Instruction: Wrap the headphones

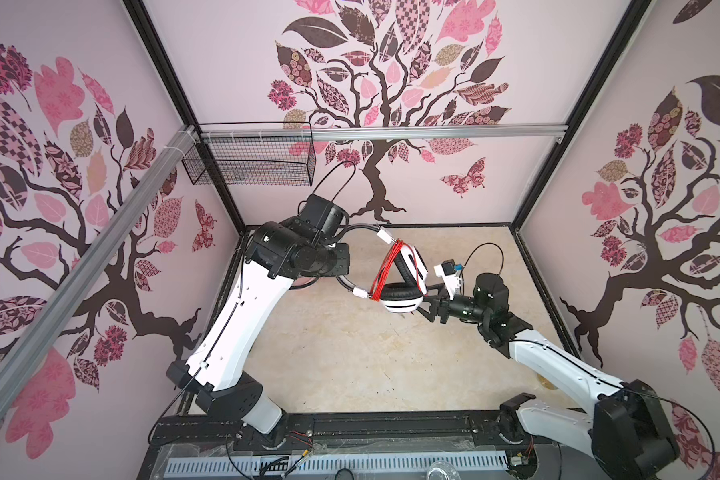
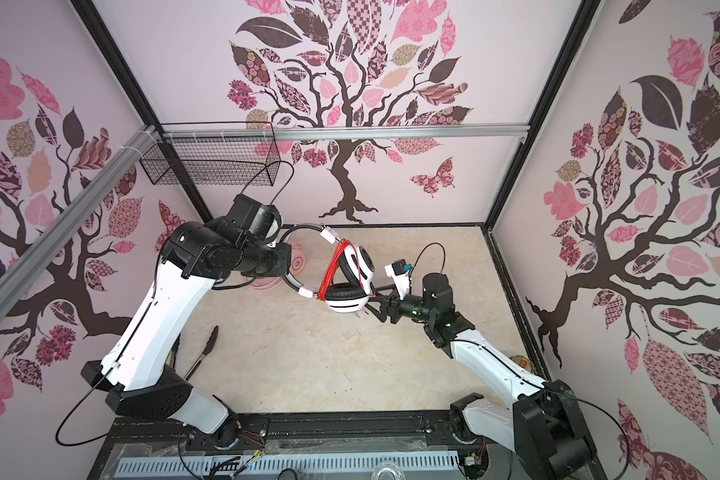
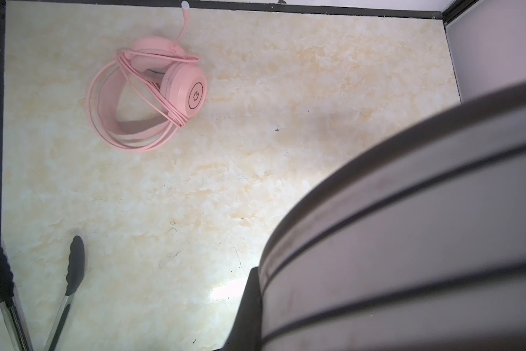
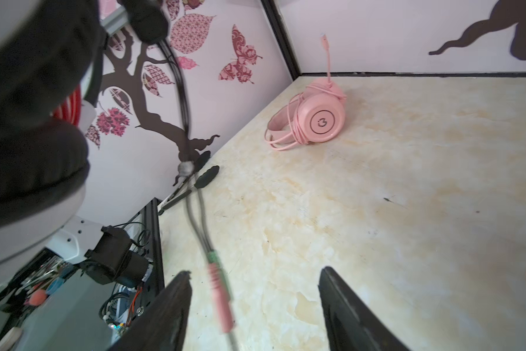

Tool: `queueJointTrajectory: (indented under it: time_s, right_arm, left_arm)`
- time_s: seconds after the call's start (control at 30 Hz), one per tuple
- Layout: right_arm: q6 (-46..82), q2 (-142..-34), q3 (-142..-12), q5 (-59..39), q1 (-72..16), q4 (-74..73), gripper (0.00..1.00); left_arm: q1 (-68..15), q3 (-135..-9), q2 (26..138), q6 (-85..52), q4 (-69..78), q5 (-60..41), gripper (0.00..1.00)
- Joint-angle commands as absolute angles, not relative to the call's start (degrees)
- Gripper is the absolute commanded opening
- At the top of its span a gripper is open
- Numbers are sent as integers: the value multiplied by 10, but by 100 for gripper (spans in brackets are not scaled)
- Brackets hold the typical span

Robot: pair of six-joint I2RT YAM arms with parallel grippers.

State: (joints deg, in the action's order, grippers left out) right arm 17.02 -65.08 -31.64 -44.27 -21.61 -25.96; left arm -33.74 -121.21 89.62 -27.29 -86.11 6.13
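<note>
Here: white headset aloft in the left grip, right jaws open beside it

The white over-ear headset with black ear pads (image 1: 404, 302) hangs in the air over the middle of the cream marbled tabletop (image 1: 350, 365), not touching it. The left gripper (image 1: 342, 261) is clamped tight on its black-and-white headband (image 3: 407, 228), which fills the left wrist view close up. The red cable (image 1: 385, 270) is wound in several loops across the frame, just above the ear cups.

The right gripper (image 4: 255, 307) has its jaws wide apart and holds nothing. In both top views its tips sit just beside the lower ear cup, on the right; contact can't be told. Blurred pink and green audio plugs (image 4: 217, 291) dangle loose between the open jaws.

The all-pink headset (image 3: 152, 91) lies on the table near the far left corner, well apart from both grippers, with its pink cable looped round it. Black-tipped metal tongs (image 3: 73, 267) lie by the left edge.
</note>
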Motion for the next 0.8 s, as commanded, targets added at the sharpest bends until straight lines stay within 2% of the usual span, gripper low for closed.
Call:
queueJointTrajectory:
  time_s: [0.0, 0.13, 0.3, 0.43, 0.6, 0.7, 0.77]
  right_arm:
    - [186, -637, -296, -485, -219, -389, 76]
    - [146, -640, -265, -451, -237, -472, 80]
    - [16, -646, -278, -322, -274, -428, 82]
    - [-48, -661, -303, -275, -297, -400, 81]
    - [-95, -729, -342, -354, -321, -410, 81]
    - [-70, -785, -353, -437, -322, -474, 74]
    - [-28, -821, -353, -457, -323, -542, 64]
  left_arm:
    - [-336, -1243, 889, -297, -840, 25, 0]
    - [-336, -1245, 889, -298, -840, 13, 0]
    - [-336, -1246, 889, -296, -840, 10, 0]
    - [-336, -1250, 891, -295, -839, 5, 0]
    - [-336, -1259, 893, -295, -839, -7, 0]
    - [-337, -1263, 895, -294, -840, -10, 0]
    - [-337, -1267, 896, -295, -841, -15, 0]
